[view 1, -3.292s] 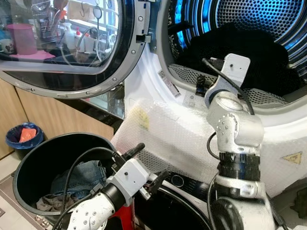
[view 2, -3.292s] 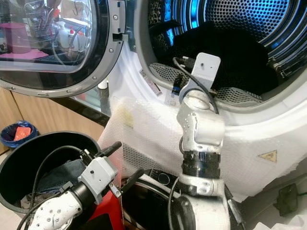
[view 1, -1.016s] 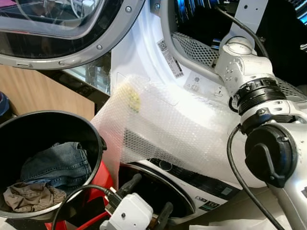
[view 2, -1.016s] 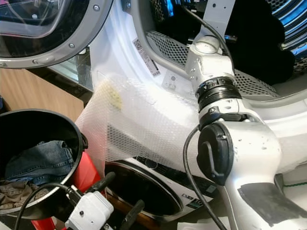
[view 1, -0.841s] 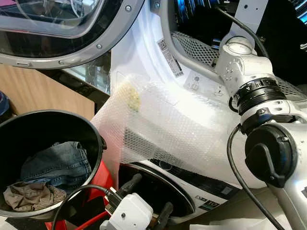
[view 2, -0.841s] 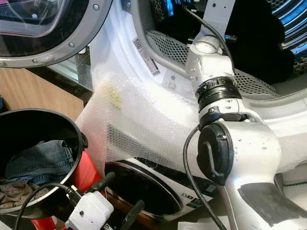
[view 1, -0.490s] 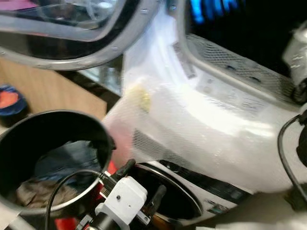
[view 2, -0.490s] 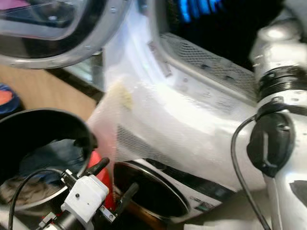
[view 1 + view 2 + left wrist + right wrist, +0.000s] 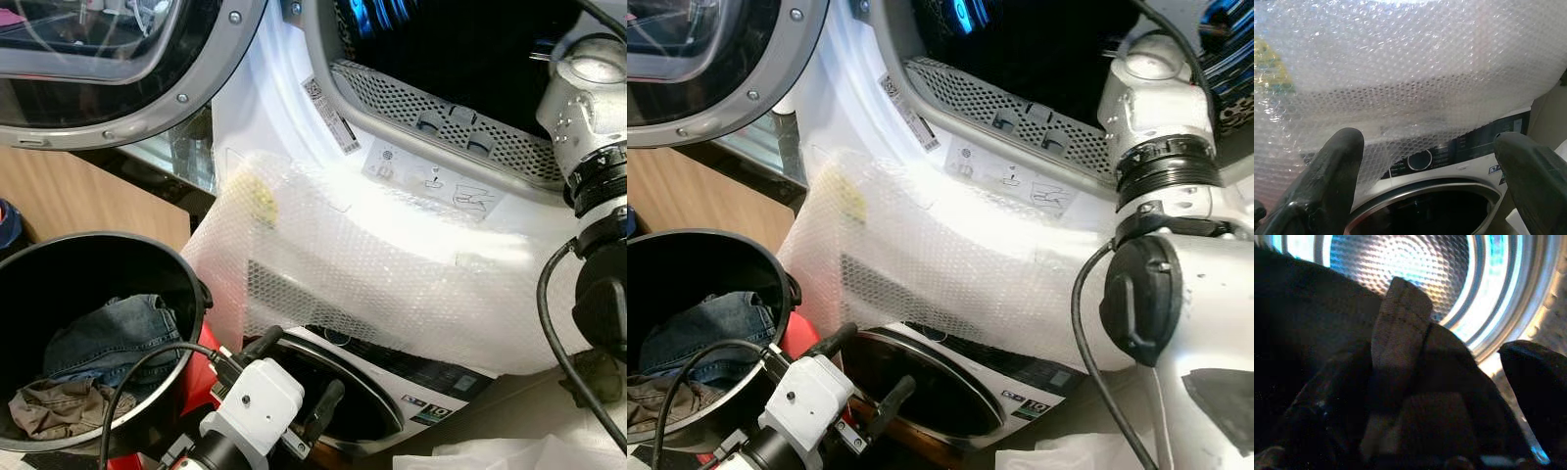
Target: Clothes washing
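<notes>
Right arm (image 9: pixel 1161 196) reaches up into upper drum (image 9: pixel 460 59), top right of frame; right gripper (image 9: pixel 1449 396) inside, fingers spread wide, dark clothes (image 9: pixel 1298 323) with a tan strap just ahead, contact unclear in the gloom. Left gripper (image 9: pixel 294 377) low centre, fingers apart, empty, before lower machine door (image 9: pixel 931 392). Bubble wrap (image 9: pixel 392 274) drapes machine front. Black bucket (image 9: pixel 167 257) at lower left holds jeans (image 9: pixel 108 338)
</notes>
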Robot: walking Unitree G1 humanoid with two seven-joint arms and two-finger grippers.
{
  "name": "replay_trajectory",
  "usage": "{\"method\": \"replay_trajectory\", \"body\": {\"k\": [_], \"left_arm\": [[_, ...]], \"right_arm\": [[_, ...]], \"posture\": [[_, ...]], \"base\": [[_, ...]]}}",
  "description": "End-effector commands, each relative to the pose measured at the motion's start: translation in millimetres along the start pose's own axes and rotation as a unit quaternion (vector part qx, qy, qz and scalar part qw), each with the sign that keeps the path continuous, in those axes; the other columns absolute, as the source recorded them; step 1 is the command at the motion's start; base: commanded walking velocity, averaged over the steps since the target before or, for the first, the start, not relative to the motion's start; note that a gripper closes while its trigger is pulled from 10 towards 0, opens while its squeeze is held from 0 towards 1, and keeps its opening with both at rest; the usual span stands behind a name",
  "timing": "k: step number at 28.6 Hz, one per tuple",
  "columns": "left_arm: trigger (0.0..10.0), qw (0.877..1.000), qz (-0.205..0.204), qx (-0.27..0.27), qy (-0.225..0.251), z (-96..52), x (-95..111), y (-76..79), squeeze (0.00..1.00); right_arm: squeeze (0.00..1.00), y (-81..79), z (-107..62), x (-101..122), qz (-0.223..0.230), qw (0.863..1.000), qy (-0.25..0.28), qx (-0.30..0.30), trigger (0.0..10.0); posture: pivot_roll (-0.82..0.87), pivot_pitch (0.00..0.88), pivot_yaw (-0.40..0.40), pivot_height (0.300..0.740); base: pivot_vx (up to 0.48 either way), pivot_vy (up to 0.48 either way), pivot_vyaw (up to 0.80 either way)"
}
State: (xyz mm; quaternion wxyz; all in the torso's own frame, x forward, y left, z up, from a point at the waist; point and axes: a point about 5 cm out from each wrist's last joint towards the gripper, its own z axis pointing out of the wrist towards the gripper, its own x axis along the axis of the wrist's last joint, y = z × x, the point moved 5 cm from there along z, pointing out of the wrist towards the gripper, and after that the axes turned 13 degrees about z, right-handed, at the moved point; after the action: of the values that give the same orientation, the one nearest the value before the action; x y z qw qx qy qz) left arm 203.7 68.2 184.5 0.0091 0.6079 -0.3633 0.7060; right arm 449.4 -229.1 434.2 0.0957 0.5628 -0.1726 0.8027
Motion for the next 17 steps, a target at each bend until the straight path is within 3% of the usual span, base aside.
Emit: {"method": "replay_trajectory", "body": {"k": [1, 4, 5, 9, 11, 13, 14, 16, 17], "left_arm": [[10.0, 1.000, -0.006, -0.010, 0.000, 0.8, 0.3, 2.7, 0.00], [10.0, 1.000, -0.005, -0.011, 0.002, 1.9, 0.6, 2.0, 0.00], [10.0, 1.000, -0.003, -0.012, 0.003, 2.7, 0.4, 1.5, 0.00], [10.0, 1.000, -0.002, -0.015, 0.005, 4.3, 0.2, 0.7, 0.00], [10.0, 1.000, -0.002, -0.017, 0.006, 4.8, 0.1, 0.5, 0.00], [10.0, 1.000, -0.001, -0.019, 0.008, 5.4, 0.6, 0.9, 0.00], [10.0, 1.000, -0.001, -0.019, 0.008, 5.4, 0.6, 0.9, 0.00], [10.0, 1.000, -0.001, -0.021, 0.010, 6.5, 0.6, 0.6, 0.00], [10.0, 1.000, -0.001, -0.021, 0.010, 6.5, 0.6, 0.6, 0.00]], "right_arm": [[0.00, 7.6, 1.1, 12.1, -0.017, 0.999, 0.027, 0.013, 10.0], [0.00, 6.1, -0.6, 21.6, -0.060, 0.996, 0.062, 0.033, 10.0], [0.00, -0.5, -2.5, 25.1, -0.108, 0.989, 0.072, 0.076, 10.0], [0.00, -1.5, -6.1, 29.6, -0.141, 0.977, 0.068, 0.143, 10.0], [0.00, -3.2, -10.6, 26.7, -0.177, 0.964, 0.063, 0.188, 10.0], [0.00, -6.5, -18.8, 21.8, -0.226, 0.942, 0.063, 0.239, 10.0], [0.00, -6.5, -18.8, 21.8, -0.226, 0.942, 0.063, 0.239, 10.0], [0.00, -8.0, -35.5, 13.6, -0.296, 0.899, 0.054, 0.318, 10.0], [0.00, -8.0, -35.5, 13.6, -0.296, 0.899, 0.054, 0.318, 10.0]], "posture": [[0.08, 0.108, -0.234, 0.740], [0.08, 0.104, -0.231, 0.740], [0.08, 0.100, -0.227, 0.740], [0.07, 0.094, -0.220, 0.740], [0.07, 0.090, -0.219, 0.740], [0.07, 0.088, -0.217, 0.740], [0.07, 0.088, -0.217, 0.740], [0.06, 0.083, -0.214, 0.740], [0.06, 0.083, -0.214, 0.740]], "base": [[0.000, 0.000, 0.00], [0.000, 0.000, 0.00], [0.000, 0.000, 0.00], [0.000, 0.000, 0.00], [0.000, 0.000, 0.00], [0.000, 0.000, 0.00], [0.000, 0.000, 0.00], [0.000, 0.000, 0.00], [0.000, 0.000, 0.00]]}}
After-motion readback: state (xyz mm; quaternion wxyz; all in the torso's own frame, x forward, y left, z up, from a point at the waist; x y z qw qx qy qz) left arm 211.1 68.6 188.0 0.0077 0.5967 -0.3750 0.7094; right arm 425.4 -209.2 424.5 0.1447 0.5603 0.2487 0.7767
